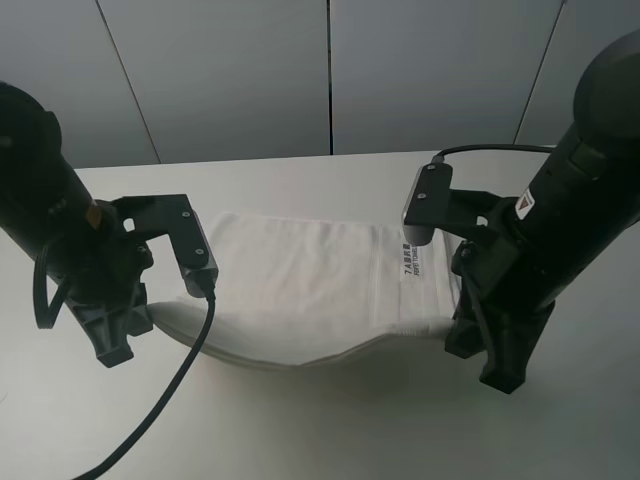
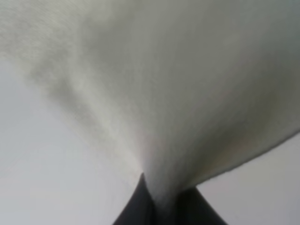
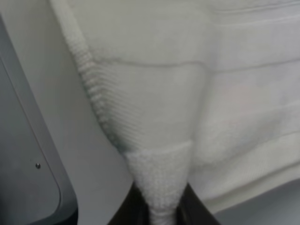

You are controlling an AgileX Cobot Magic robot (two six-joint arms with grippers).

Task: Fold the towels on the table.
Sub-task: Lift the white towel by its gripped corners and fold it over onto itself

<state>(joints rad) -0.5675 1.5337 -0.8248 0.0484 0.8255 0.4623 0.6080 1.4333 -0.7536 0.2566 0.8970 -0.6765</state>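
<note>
A black cable (image 1: 165, 405) trails away from the left gripper across the table (image 1: 330, 430). The white towel (image 1: 300, 285) lies mid-table, its far part flat. Its near edge is lifted at both corners and sags between them. The left gripper (image 2: 161, 206) is closed on the towel's near-left corner. That view is blurred, but cloth seems to fan out from between its tips. The right gripper (image 3: 161, 208) is clamped tight on the towel's near-right corner, terry bunched between its fingers, beside the ribbed band (image 3: 96, 93). A grey label (image 1: 408, 262) sits near the towel's right end.
</note>
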